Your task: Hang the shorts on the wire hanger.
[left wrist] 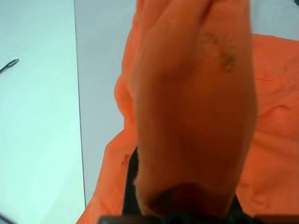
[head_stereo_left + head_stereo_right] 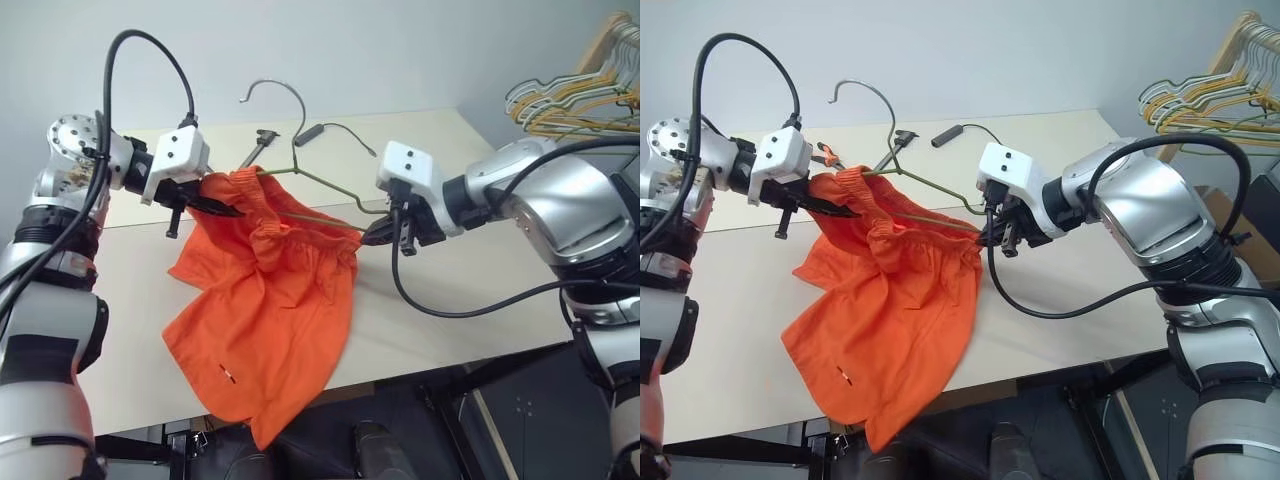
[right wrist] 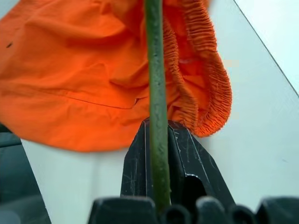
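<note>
- I see the shorts [image 2: 265, 310] hanging from their gathered waistband above the desk [image 2: 470, 260], the waistband threaded onto one arm of the wire hanger [image 2: 300, 165]. The loose legs drape down; the lowest corner spills over the desk's near edge.
- The hanger is held tilted above the desk's middle, hook uppermost and pointing toward the far edge. Its lower bar runs through the waistband from the left pincer's side to the right pincer's side.
- Left pincer [image 2: 215, 205]: fingers together, clamped on the waistband at the shorts' left end. In the left wrist view orange cloth [image 1: 191, 102] wraps over the fingers.
- Right pincer [image 3: 159, 154]: fingers together, clamped on the hanger's wire at its right corner. In the right wrist view the green-grey wire runs straight up out of the closed fingers, with the elastic waistband [image 3: 205, 84] bunched just beside it.
- The two pincers are well apart, one at each end of the waistband.
- Further out: a black-handled tool [image 2: 262, 143] and a small dark cylinder on a thin lead [image 2: 310, 133] lie near the desk's far edge, behind the hanger.
- Beyond the desk's far right corner: a bunch of yellow, white and green hangers [image 2: 575, 95] on a wooden rack [image 2: 608, 40].
</note>
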Motion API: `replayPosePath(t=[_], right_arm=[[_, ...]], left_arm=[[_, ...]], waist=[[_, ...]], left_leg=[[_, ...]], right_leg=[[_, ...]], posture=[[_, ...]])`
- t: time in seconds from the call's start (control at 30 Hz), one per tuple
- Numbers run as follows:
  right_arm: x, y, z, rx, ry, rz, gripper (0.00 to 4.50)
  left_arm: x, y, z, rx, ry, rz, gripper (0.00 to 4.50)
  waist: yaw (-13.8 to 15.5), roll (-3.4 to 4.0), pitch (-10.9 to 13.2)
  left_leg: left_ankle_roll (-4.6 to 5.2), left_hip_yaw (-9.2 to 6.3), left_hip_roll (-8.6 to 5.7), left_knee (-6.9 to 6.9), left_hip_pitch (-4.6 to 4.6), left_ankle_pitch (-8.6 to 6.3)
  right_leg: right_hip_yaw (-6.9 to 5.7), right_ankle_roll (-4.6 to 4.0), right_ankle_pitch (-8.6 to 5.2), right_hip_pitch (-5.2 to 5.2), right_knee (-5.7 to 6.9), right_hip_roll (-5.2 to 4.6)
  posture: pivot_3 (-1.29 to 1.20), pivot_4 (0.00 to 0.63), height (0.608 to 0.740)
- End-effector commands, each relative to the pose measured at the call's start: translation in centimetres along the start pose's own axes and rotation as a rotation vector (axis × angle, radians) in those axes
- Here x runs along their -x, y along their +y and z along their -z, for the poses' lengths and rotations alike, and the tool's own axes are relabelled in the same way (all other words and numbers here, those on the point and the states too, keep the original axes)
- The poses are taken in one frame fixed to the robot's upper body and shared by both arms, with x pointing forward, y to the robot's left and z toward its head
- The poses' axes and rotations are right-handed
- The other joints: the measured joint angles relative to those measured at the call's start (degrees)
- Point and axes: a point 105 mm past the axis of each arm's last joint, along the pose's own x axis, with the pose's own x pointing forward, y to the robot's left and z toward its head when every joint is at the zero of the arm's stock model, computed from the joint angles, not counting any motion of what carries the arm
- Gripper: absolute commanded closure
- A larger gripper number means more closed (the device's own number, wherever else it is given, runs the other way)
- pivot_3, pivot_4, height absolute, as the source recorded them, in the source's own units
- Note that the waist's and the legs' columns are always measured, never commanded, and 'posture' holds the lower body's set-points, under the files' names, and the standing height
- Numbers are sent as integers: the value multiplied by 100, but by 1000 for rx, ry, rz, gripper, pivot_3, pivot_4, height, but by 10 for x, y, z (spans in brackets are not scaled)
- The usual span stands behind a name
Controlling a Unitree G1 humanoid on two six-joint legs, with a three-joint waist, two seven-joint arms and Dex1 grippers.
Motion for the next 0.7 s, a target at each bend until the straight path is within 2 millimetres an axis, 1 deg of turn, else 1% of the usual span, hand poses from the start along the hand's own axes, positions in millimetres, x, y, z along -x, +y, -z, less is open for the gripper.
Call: replayPosePath(t=[0.03,0.13,0.17,0.2,0.27,0.4,0.43,0.5,0.53,0.57,0.63,0.7], right_arm=[[11,3,-13,26,-55,-9,4500],[13,1,-10,46,-63,4,4500],[14,0,-9,48,-63,14,3940],[16,-3,-7,44,-62,31,3738],[19,-6,-4,40,-59,53,3045],[37,-26,9,-17,-57,165,1632],[45,-30,14,-47,-66,197,1259],[55,-35,21,-88,-79,242,561],[61,-37,30,-116,-82,267,138],[64,-38,36,-135,-86,285,28],[67,-33,49,-184,-121,292,28],[65,-27,56,-197,-149,290,28]], left_arm=[[9,3,-10,-24,-27,-22,4482],[9,4,-12,-20,-43,-28,4482],[9,4,-12,-17,-47,-28,4500],[9,4,-12,-15,-50,-27,4500],[10,3,-13,-11,-53,-26,4500],[12,2,-13,18,-73,-27,4500],[13,1,-12,28,-77,-29,4500],[15,0,-11,44,-81,-32,4500],[16,0,-10,58,-85,-36,4500],[17,-1,-9,68,-88,-38,4500],[18,-1,-7,85,-92,-43,4500],[19,-2,-7,91,-92,-45,4500]], waist=[[-17,-1,-6],[-30,-1,-11],[-30,-2,-13],[-31,-1,-13],[-32,-1,-15],[-32,-1,-15],[-30,-1,-15],[-21,-1,-16],[-16,-2,-16],[-11,-2,-16],[-7,-3,-17],[3,-3,-17]], left_leg=[[0,-1,0,0,0,0],[0,-1,0,3,1,0],[1,-1,0,4,1,0],[1,-2,0,4,1,0],[1,-2,0,5,1,-1],[3,-3,0,6,1,-1],[4,-3,0,7,1,-2],[5,-3,0,7,1,-3],[6,-4,0,7,1,-4],[7,-4,0,5,1,-4],[9,-2,0,7,2,-5],[11,-3,0,7,4,-6]], right_leg=[[0,0,0,0,1,0],[2,0,0,0,6,0],[2,0,0,0,7,0],[2,0,0,0,7,0],[3,0,0,0,6,0],[4,0,0,0,7,-1],[4,0,0,0,7,-1],[3,0,0,1,5,-1],[4,0,0,0,5,-2],[4,0,0,1,3,-2],[5,1,0,2,3,-2],[4,1,0,7,2,-1]], posture=[[-150,13,740],[-150,13,740],[-158,15,740],[-158,15,740],[-160,17,740],[-166,22,740],[-168,26,740],[-167,31,740],[-167,34,740],[-167,34,740],[-161,44,740],[-157,50,740]])
